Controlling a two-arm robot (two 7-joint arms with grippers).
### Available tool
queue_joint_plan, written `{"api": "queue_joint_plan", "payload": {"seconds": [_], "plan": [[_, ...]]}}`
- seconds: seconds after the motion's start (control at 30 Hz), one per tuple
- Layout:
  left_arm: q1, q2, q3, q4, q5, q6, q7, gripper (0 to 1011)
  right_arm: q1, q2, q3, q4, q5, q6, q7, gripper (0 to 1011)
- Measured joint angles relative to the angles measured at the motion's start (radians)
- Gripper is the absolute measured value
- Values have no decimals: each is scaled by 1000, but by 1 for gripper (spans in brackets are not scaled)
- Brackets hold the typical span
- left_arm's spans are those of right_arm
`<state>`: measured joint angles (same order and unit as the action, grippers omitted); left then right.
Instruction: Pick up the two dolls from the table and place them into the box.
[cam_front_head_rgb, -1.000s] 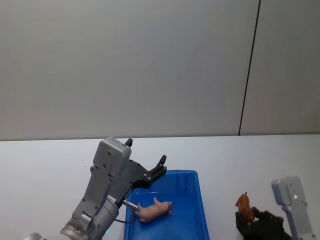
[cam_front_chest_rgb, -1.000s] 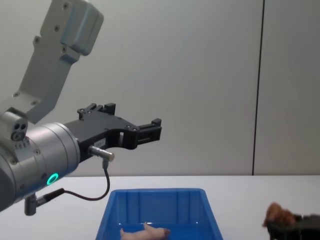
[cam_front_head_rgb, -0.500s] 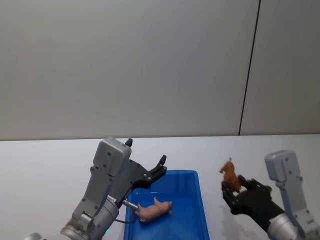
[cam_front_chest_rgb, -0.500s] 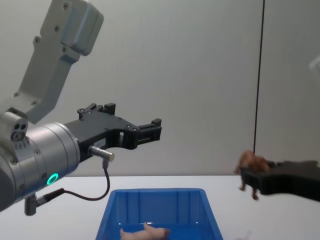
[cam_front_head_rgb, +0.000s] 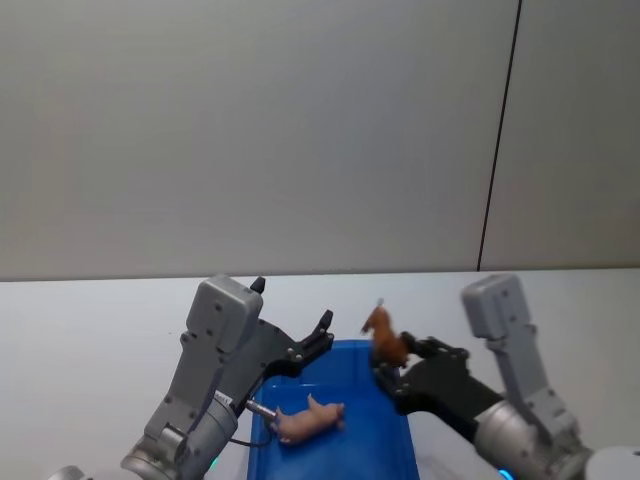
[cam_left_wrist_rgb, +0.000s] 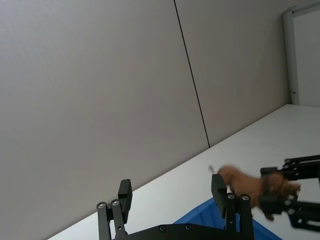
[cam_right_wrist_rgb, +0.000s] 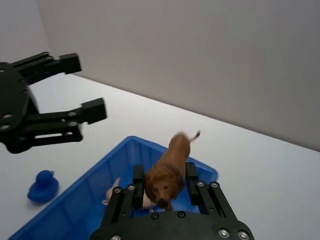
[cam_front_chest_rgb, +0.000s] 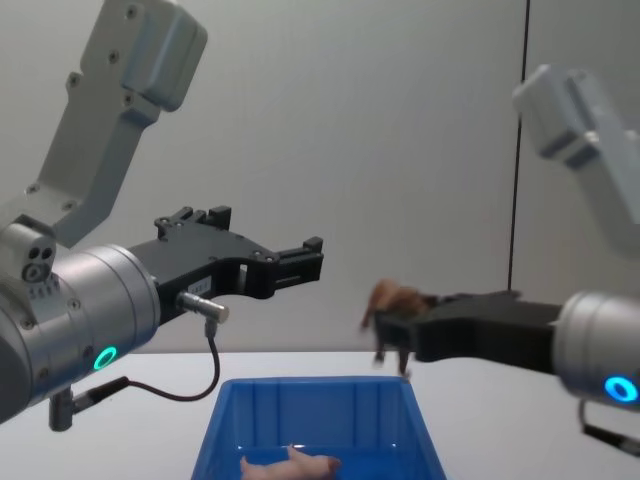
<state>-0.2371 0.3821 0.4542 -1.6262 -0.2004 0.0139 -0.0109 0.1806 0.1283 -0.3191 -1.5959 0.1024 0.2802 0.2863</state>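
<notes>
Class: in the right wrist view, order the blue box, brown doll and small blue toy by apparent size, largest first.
1. blue box
2. brown doll, enlarged by nearness to the camera, in the right hand
3. small blue toy

The white table (cam_front_head_rgb: 90, 320) bears the blue box (cam_front_chest_rgb: 300, 382) and a blue duck toy (cam_right_wrist_rgb: 42, 186).

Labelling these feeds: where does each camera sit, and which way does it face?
Head: up high, facing forward and down onto the box; left claw and right claw show.
Chest: lower, facing level over the box; both claws reach in from the sides.
Left wrist: on the left arm, facing the wall between its open fingers.
Right wrist: on the right arm, facing down into the box; its fingers show.
Shared: both wrist views catch the brown doll in the right claw.
</notes>
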Motion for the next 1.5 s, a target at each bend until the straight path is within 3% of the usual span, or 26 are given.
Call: {"api": "queue_joint_plan", "payload": {"seconds": [0.27, 0.3, 0.63, 1.23, 1.5], "plan": [[0, 0, 0, 0, 0, 0, 0, 1000, 35, -34, -29, 64, -18, 6, 57, 666], [0, 0, 0, 0, 0, 0, 0, 1001, 38, -38, -32, 72, -20, 6, 63, 733], [0, 0, 0, 0, 0, 0, 0, 1000, 38, -29, -29, 90, -21, 2, 77, 1000], [0, 0, 0, 0, 0, 0, 0, 1001, -57, 87, 44, 5, 49, -20, 45, 1001], [0, 0, -1, 0, 1, 0, 0, 1000, -82, 117, 63, -19, 67, -25, 36, 1001]]}}
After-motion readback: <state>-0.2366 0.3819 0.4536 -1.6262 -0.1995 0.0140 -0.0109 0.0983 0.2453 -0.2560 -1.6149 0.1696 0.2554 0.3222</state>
